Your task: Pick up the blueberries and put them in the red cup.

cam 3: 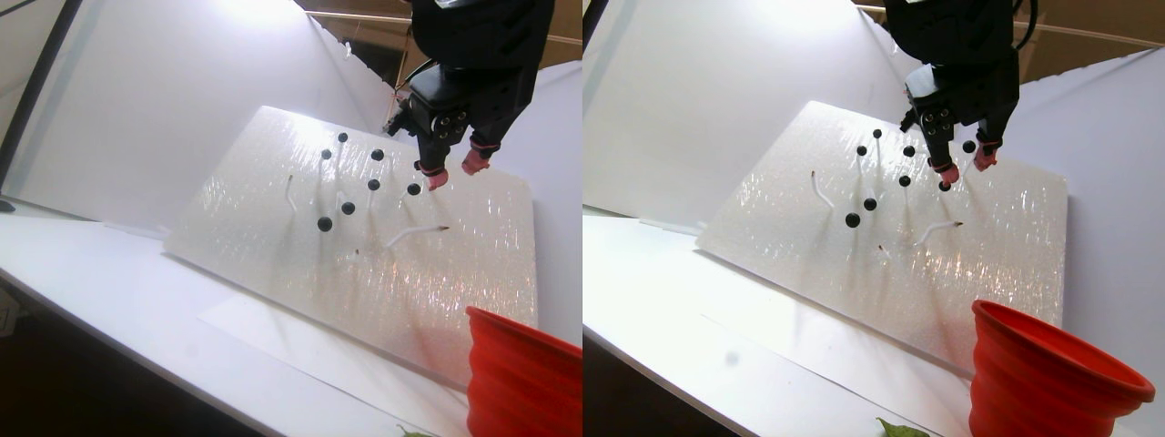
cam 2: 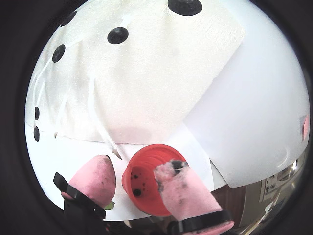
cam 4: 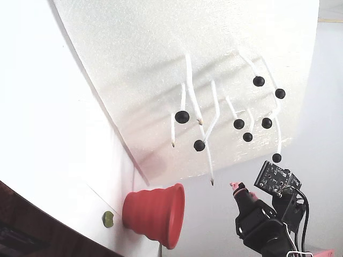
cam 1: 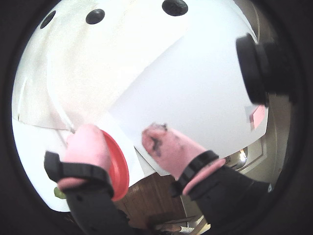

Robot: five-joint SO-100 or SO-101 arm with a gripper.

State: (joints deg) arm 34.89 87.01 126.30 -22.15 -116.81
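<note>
The jaws stand apart, holding nothing: the gripper (cam 2: 134, 169) hangs above the red cup (cam 2: 146, 183), which rests on the white table (cam 3: 109, 273). The blueberries (cam 4: 259, 81) sit on white stems on the tilted foam board (cam 3: 455, 246).

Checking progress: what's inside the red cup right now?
In a wrist view the cup holds at least two small black berries near its bottom. The hand's right finger covers part of the interior, so more may be hidden.
</note>
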